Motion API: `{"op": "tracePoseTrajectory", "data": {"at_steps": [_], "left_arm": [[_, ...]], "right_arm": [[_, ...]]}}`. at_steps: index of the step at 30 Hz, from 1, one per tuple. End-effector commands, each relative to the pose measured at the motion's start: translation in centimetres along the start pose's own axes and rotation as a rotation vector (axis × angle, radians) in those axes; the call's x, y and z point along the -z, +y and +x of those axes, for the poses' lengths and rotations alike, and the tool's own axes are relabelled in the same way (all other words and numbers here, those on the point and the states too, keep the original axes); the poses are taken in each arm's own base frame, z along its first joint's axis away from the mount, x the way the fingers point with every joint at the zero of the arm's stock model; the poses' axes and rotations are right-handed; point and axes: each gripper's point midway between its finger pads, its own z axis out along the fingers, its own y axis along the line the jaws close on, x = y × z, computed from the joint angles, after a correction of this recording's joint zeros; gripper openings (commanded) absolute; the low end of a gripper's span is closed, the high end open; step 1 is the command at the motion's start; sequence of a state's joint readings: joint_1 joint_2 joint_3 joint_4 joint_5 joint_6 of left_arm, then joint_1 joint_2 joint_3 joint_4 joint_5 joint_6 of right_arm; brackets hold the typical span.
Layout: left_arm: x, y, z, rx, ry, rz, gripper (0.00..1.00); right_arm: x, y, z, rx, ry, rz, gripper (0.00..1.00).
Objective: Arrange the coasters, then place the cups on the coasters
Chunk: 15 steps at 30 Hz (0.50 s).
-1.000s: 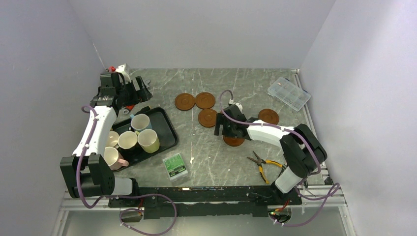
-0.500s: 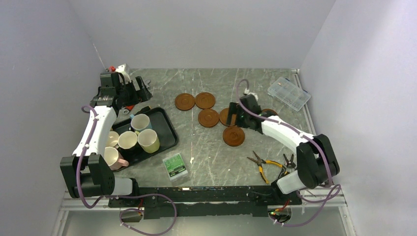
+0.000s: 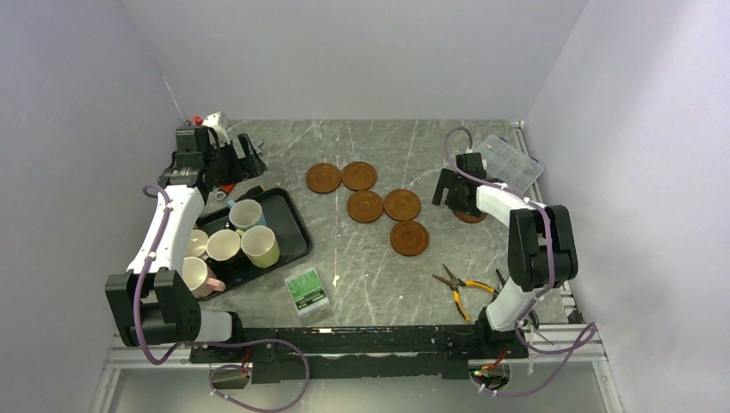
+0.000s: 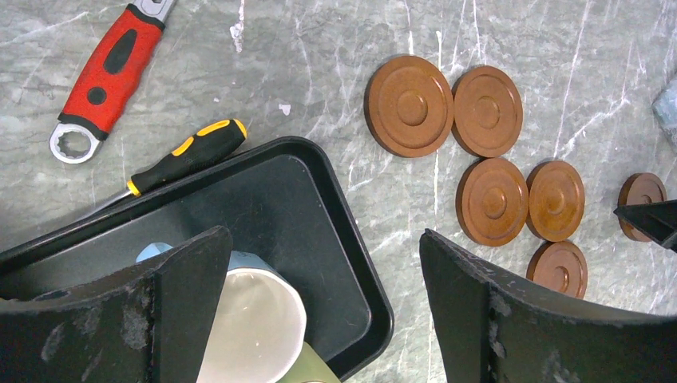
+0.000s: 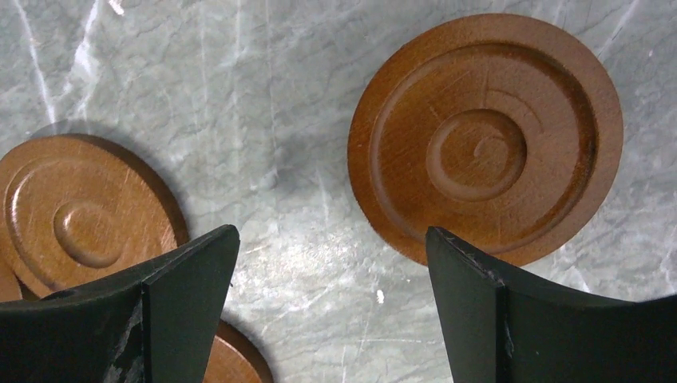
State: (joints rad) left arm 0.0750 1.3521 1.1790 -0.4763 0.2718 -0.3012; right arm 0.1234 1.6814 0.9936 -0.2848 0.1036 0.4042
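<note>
Hovering right gripper [image 5: 329,239], jaws apart and empty, over lone coaster [image 5: 485,136], disc ahead and nearer one finger. Centre first, lower, pinch across rim; clearance seemingly small. Grouped coasters [image 5: 76,211] off opposite finger.

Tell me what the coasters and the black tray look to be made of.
Coasters: likely wood, stained reddish-brown, satin finish; fine grain streaks and turned concentric rings show in the right wrist view. Black tray: probably plastic, possibly coated metal; smooth, soft sheen, rounded moulded rim.
</note>
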Motion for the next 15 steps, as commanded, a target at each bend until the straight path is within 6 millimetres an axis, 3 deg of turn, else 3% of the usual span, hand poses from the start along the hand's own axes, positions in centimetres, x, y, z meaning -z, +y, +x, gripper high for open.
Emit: {"op": "tracePoseTrajectory", "data": {"at_steps": [1,10,15], "left_arm": [[0.8,-1.0,-2.2,-0.029,-0.065,0.024,0.94],[0.6,-1.2,-2.1,-0.029,-0.059,0.032,0.94],[0.7,-1.3,-2.1,-0.028,-0.060,0.040,0.94]], "right_arm": [[-0.7,0.0,-3.1,-0.009,-0.075,-0.012,0.92],[-1.3,-0.9,-5.0,-0.038,-0.096,-0.027,0.93],[-2.8,-1.1,-4.8,-0.041,-0.041,-0.035,0.93]]}}
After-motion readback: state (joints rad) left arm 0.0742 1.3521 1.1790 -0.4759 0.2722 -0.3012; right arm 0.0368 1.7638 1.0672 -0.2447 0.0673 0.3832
